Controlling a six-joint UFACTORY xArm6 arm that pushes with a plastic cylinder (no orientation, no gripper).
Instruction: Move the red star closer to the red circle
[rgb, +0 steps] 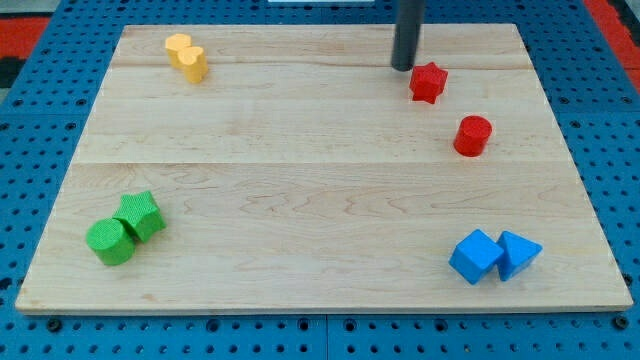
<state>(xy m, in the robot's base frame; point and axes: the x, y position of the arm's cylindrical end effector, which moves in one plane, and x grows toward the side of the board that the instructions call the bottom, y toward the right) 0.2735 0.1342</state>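
The red star (428, 82) lies near the view's top right on the wooden board (320, 190). The red circle (472, 135) stands a short way below and to the right of it, with a small gap between them. My tip (403, 67) is at the end of the dark rod that comes down from the view's top. It sits just to the upper left of the red star, very close to it or touching it.
A yellow heart-like block (187, 56) is at the top left. A green circle (109, 241) and a green star (141, 215) touch at the bottom left. A blue cube (475, 257) and a blue triangle (518, 252) touch at the bottom right.
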